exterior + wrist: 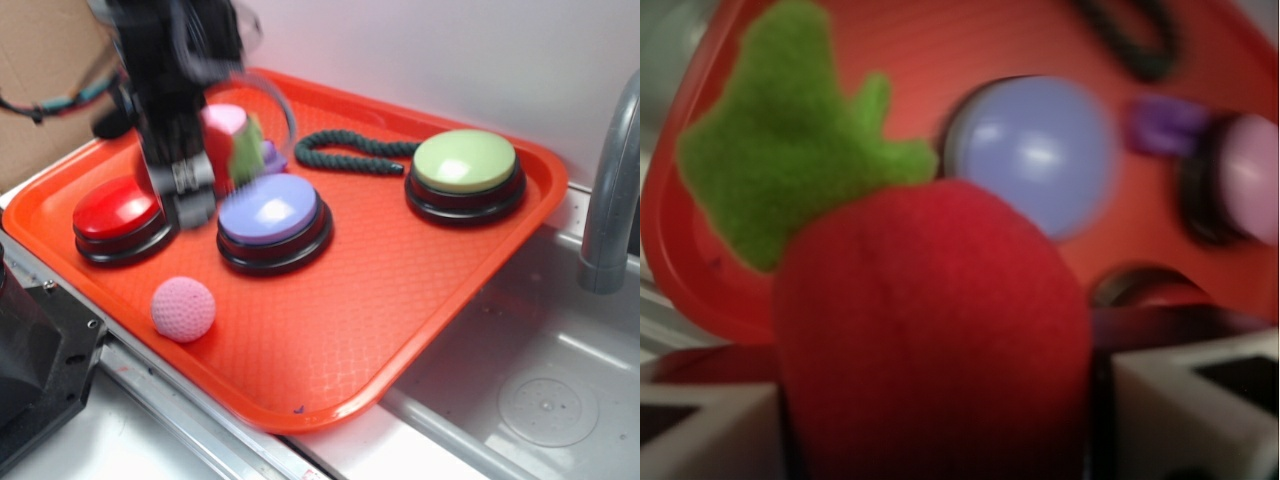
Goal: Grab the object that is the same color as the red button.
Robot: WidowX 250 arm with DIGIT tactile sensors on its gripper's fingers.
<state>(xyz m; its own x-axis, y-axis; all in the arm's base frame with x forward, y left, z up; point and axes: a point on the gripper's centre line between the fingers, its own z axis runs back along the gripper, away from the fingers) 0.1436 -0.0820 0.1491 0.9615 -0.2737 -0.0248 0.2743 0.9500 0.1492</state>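
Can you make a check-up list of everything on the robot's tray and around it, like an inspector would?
Surface: orange plastic tray on a grey counter.
Job's things: fuzzy dark-red plush strawberry with green felt leaves, held off the tray between the jaws; glossy red dome button on a black base at the tray's left.
Clutter: blue-purple dome button, green dome button, pink dome button, pink knitted ball, dark green braided rope, a small purple thing, too blurred to identify.
Grippers: black gripper, jaws closed on the strawberry; blurred in the exterior view.
Cables: multicoloured cable at upper left.
Surroundings: grey sink basin, grey faucet, brown cardboard.
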